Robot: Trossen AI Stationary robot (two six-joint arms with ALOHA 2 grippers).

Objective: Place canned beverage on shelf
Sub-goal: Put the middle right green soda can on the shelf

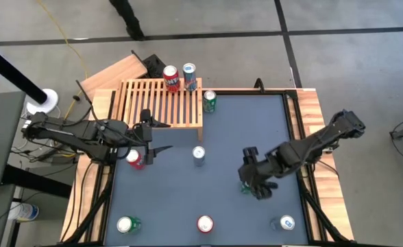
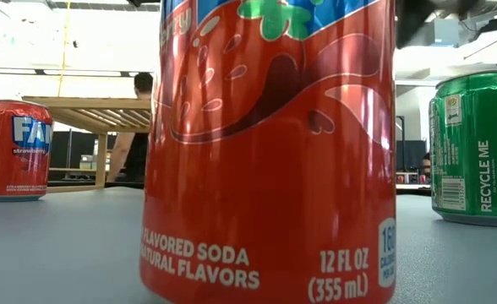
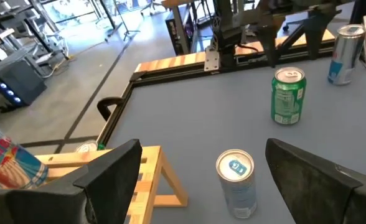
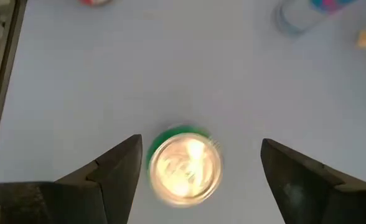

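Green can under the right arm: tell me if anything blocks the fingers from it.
Nothing visible does. The right gripper hangs directly over the green can with its fingers open on either side of it. The table right around it is bare; other cans stand well off.

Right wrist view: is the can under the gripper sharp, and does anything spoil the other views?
Right wrist view: the green can between the open right gripper fingers is smeared, its top glaring white. Low view: a red can fills the frame, with a blown-out bright room behind. High view: evenly lit. Left wrist view: sharp.
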